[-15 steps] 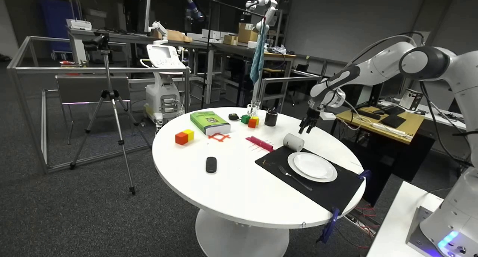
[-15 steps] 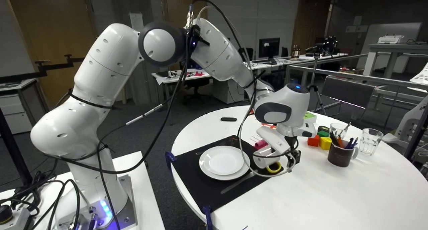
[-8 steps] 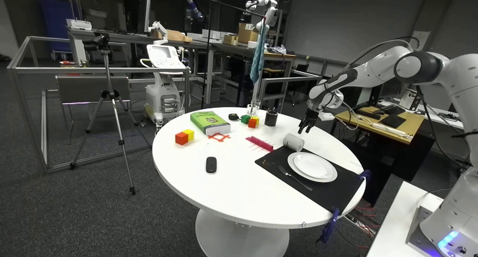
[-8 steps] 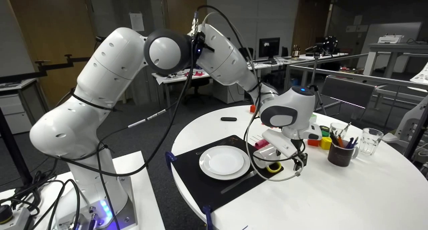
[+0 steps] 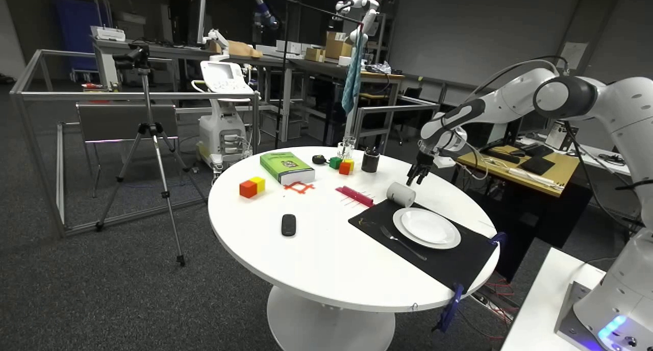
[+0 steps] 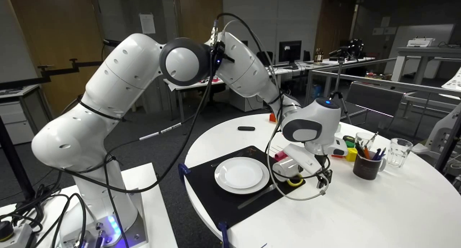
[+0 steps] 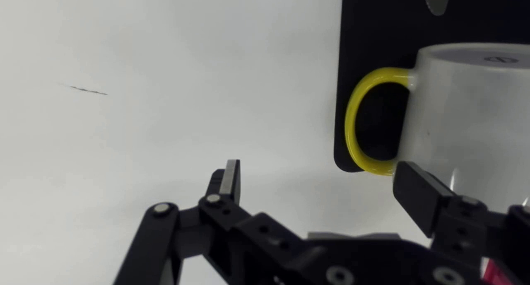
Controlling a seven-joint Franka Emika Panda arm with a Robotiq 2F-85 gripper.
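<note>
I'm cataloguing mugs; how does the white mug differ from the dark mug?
The white mug lies on its side; the dark mug stands upright. The white mug has a yellow handle; the dark mug, a pale handle. Pens stick out of the dark mug; none show at the white mug. Both have a side handle.

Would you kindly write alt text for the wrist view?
An open, empty pincer is near a white, yellow-handled mug lying on its side, partly over a black mat. White table fills the left; a knife tip shows at top.
</note>
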